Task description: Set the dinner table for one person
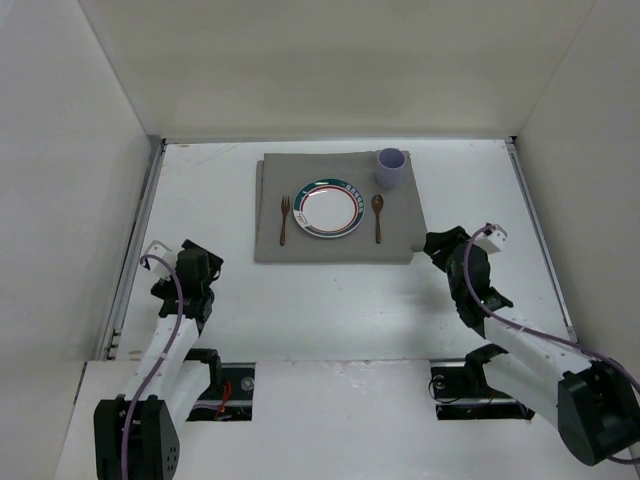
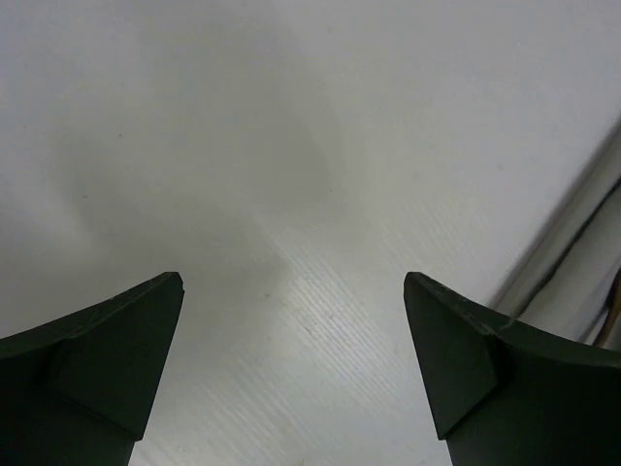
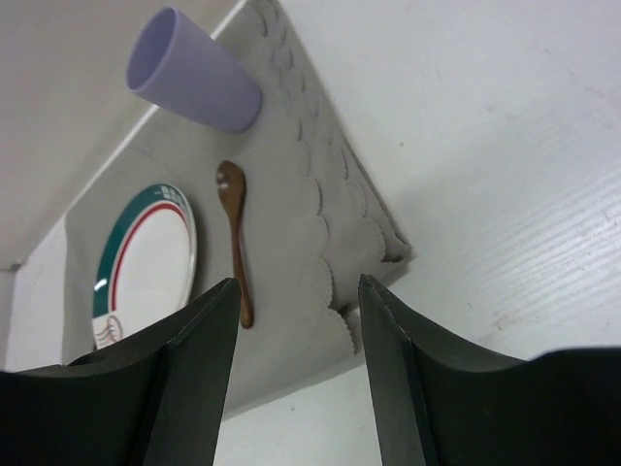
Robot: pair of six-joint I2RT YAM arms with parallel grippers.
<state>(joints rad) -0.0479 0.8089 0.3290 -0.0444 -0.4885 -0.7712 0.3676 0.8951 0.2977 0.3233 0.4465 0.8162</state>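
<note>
Table (image 1: 330, 300), wide, flat and white with white walls around it, takes up nearly the whole top view, its near half bare. A grey cloth mat (image 1: 400, 238) with a scalloped edge lies on the far middle of the table. The left hand (image 2: 291, 282) hovers over bare table near the left edge, well apart from the mat, its jaws spread wide and released, nothing between them. The right hand (image 3: 296, 286) sits just off the mat's near right corner, pointing at it, jaws apart and likewise released. A white plate (image 1: 328, 208) with a green and red rim rests in the middle of the mat. A lilac cup (image 1: 390, 167) stands upright at the mat's far right corner. A brown fork (image 1: 284, 220) lies just left of the plate and a brown spoon (image 1: 378, 217) just right of it, both apart from the plate.
</note>
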